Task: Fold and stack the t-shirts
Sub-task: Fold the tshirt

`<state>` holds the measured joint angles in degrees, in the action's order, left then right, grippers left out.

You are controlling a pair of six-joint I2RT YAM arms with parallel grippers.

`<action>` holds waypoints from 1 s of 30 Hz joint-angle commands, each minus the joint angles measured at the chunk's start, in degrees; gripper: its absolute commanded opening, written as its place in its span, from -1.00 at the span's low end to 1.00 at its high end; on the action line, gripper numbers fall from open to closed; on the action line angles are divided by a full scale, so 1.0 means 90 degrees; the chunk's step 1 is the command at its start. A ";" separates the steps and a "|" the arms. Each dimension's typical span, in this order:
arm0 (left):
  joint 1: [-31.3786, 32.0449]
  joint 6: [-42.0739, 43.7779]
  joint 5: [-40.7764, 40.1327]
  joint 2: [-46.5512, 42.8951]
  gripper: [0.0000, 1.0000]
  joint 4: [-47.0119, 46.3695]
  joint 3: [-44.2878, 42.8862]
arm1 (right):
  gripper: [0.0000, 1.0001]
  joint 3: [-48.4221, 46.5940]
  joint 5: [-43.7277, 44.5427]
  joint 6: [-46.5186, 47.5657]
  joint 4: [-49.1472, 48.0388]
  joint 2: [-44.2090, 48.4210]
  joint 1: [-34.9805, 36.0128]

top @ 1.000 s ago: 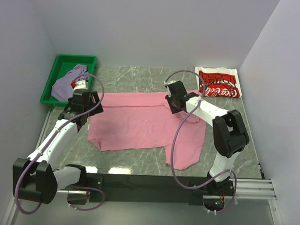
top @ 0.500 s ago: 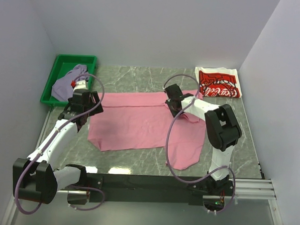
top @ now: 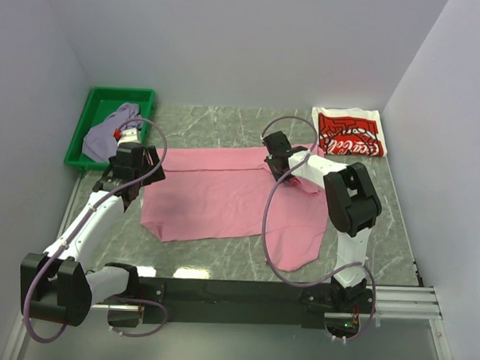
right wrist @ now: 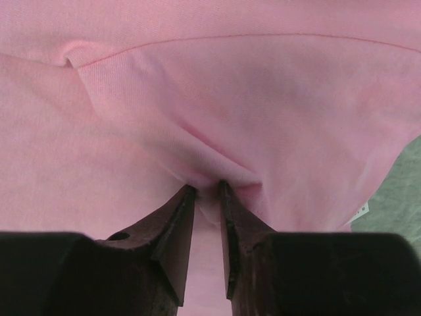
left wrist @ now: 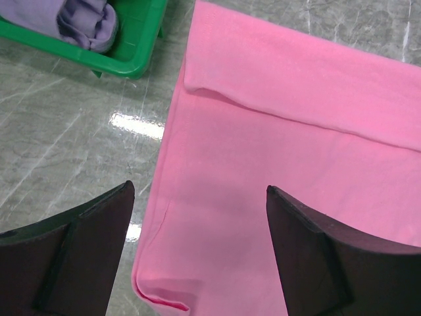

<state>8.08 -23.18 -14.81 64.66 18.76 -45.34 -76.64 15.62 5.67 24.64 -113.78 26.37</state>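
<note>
Right wrist, right pincer (right wrist: pixel 206 187) low, pinching pink tee (right wrist: pixel 197 99) — left pincer (left wrist: pixel 198 191) agape, hovering

Three t-shirts: one pink t-shirt (top: pixel 223 199) at centre, one white t-shirt (top: pixel 349 134) upper right, one lavender-grey t-shirt (top: pixel 98 139) upper left. One green tray (top: pixel 108 102), upper left. Two grippers: left gripper (left wrist: pixel 199 210), right gripper (right wrist: pixel 207 187).

From above and behind my bases, one camera takes in the whole counter (top: pixel 218 123). Both wrist cameras face the pink t-shirt (top: pixel 223 195), my right one far closer.
</note>
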 commanded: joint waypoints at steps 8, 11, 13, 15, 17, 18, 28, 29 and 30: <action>0.0001 0.0124 0.0083 -0.0007 0.73 -0.0044 -0.0109 | -0.83 -0.0117 0.0003 0.0102 0.0054 0.0219 -0.0098; 0.0001 0.0124 0.0102 -0.0007 0.73 -0.0044 -0.0118 | -0.98 -0.0136 -0.0094 0.0141 0.0172 0.0464 -0.0098; 0.0001 0.0124 0.0122 -0.0017 0.73 -0.0044 -0.0118 | -1.00 -0.0166 -0.0231 0.0161 0.0317 0.0610 -0.0108; 0.0001 0.0134 0.0122 -0.0017 0.73 -0.0044 -0.0128 | -1.00 -0.0254 -0.0397 0.0171 0.0445 0.0679 -0.0117; 0.0001 0.0124 0.0122 -0.0017 0.73 -0.0044 -0.0118 | -1.00 -0.0341 -0.0563 0.0161 0.0591 0.0747 -0.0127; 0.0001 0.0134 0.0122 -0.0027 0.73 -0.0044 -0.0109 | -1.00 -0.0361 -0.0621 0.0161 0.0650 0.0767 -0.0137; 0.0001 0.0144 0.0200 0.0032 0.74 -0.0024 -0.0128 | -0.99 -0.0781 -0.1588 -0.0005 0.1714 0.0543 -0.0137; 0.0001 0.0154 0.0210 0.0042 0.74 -0.0034 -0.0128 | -0.94 -0.0801 -0.1685 -0.0015 0.1744 0.0513 -0.0137; -0.0009 0.0154 0.0229 0.0032 0.74 -0.0034 -0.0118 | -0.92 -0.0810 -0.1957 -0.0015 0.1773 0.0494 -0.0137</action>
<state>8.08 -23.11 -13.87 64.75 18.76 -45.34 -81.25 3.60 6.00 36.71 -110.06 25.47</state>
